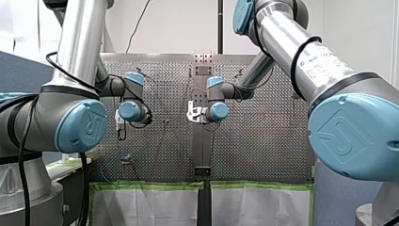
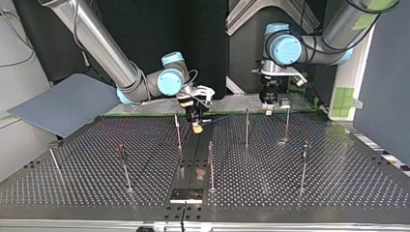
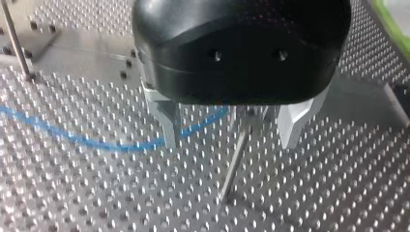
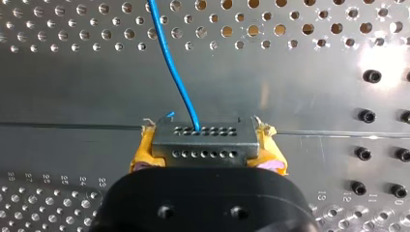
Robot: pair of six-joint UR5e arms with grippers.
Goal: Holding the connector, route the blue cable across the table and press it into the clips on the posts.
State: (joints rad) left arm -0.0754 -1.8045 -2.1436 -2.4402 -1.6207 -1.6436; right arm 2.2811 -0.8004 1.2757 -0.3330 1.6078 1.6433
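Note:
My right gripper (image 4: pixel 208 157) is shut with its yellow pads (image 4: pixel 145 157) on the two sides of a grey connector (image 4: pixel 203 137). The blue cable (image 4: pixel 169 58) leaves the connector's top and runs ahead over the metal strip. In the top view this gripper (image 2: pixel 196 124) hangs low over the table's centre strip, near a thin post (image 2: pixel 178 130). My left gripper (image 3: pixel 231 142) is open, its metal fingers (image 3: pixel 167 121) astride a thin post (image 3: pixel 237 154). The blue cable (image 3: pixel 96 142) lies on the table and passes behind one finger. In the top view it (image 2: pixel 270 109) stands at the far right.
Several thin posts stand on the perforated table (image 2: pixel 338 183), among them one (image 2: pixel 247 128) between the two grippers and two (image 2: pixel 211 164) (image 2: pixel 303 164) nearer the camera. A small metal plate (image 2: pixel 186 195) lies at the near edge. A grey board (image 2: pixel 63 104) leans at the left.

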